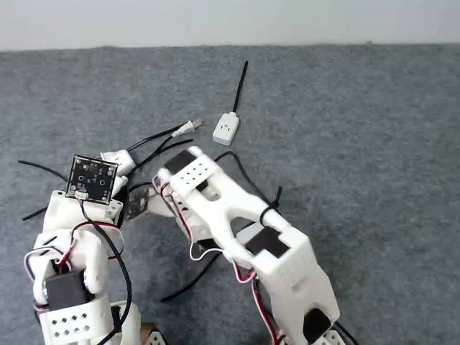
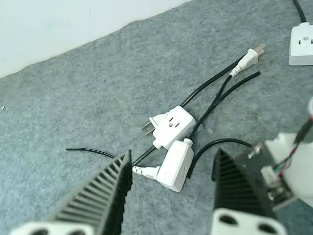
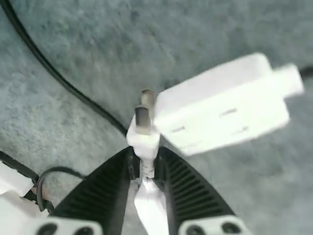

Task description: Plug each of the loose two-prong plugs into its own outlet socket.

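Two black ribbed fingers of the right gripper (image 3: 145, 156) are clenched on a white two-prong plug (image 3: 143, 139), pinching its body just behind the metal prongs. The prongs stand bare, right beside the end of a white rectangular socket block (image 3: 220, 117) that lies on the grey carpeted table (image 1: 374, 144). Whether the prongs touch that block cannot be told.

The left gripper (image 2: 172, 155) hangs high over the carpet with its fingers spread wide and nothing between them. Past its fingertips lies a white angled block with a short white cord stub (image 2: 177, 164). Touching it on the far side is a white cube-shaped adapter with slots on top and prongs at one end (image 2: 171, 126). Thin black cords (image 2: 210, 105) run beside and under these two pieces.

Farther out on the carpet, a small white loose plug on a black cord (image 1: 188, 128) lies flat. Its prongs point toward a white square outlet socket (image 1: 226, 127), which is near it but not touching. The socket's own black cord (image 1: 241, 86) runs away toward the far edge of the table.

From above, the right arm (image 1: 237, 215) stretches diagonally across the middle of the table toward the cluster of white pieces. The left arm (image 1: 72, 259), with a dark circuit board (image 1: 92, 180) on its wrist, sits just beside it.
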You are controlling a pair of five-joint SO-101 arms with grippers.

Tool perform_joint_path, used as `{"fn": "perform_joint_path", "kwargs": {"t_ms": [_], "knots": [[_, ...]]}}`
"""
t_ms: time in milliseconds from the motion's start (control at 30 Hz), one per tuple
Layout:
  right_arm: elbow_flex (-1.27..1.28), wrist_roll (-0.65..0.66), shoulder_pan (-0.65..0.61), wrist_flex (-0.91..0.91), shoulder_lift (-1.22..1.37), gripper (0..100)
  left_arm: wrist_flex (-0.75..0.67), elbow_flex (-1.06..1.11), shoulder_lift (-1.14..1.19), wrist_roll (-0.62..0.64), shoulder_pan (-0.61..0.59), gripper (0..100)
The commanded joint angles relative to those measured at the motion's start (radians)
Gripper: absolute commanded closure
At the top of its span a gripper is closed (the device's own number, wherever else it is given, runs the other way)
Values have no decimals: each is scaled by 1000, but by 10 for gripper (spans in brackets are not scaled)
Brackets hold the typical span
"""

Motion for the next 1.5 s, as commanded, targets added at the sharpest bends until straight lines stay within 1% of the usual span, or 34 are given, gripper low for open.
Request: {"fn": "perform_joint_path", "kwargs": {"t_ms": [0,133,233,333,433,500,667,767,867,1067,1267,1400,1467], "knots": [[-18,-15,44,38,-143,989,-29,-53,-8,23,-5,746],[-18,-15,82,59,-246,989,-29,-53,-8,31,-5,746],[-15,-17,88,64,-306,989,-29,-53,-8,32,-2,746],[-18,-31,90,74,-352,989,-15,-51,-8,32,54,746],[-18,-64,88,71,-397,989,8,-53,-8,34,141,746],[-18,-68,88,73,-421,989,8,-59,-8,34,178,746],[-18,-114,90,68,-464,989,34,-156,-9,35,206,746],[-18,-126,90,65,-490,989,72,-223,-9,86,259,746],[-18,-158,85,62,-524,989,75,-243,-9,146,307,746],[-14,-229,87,15,-587,989,-71,-183,-9,192,321,746],[-14,-275,85,-7,-625,989,-282,-94,-8,193,341,744],[-12,-307,91,-33,-661,989,-319,-101,-8,196,359,743],[-12,-324,91,-44,-673,989,-325,-110,-8,219,356,743]]}}
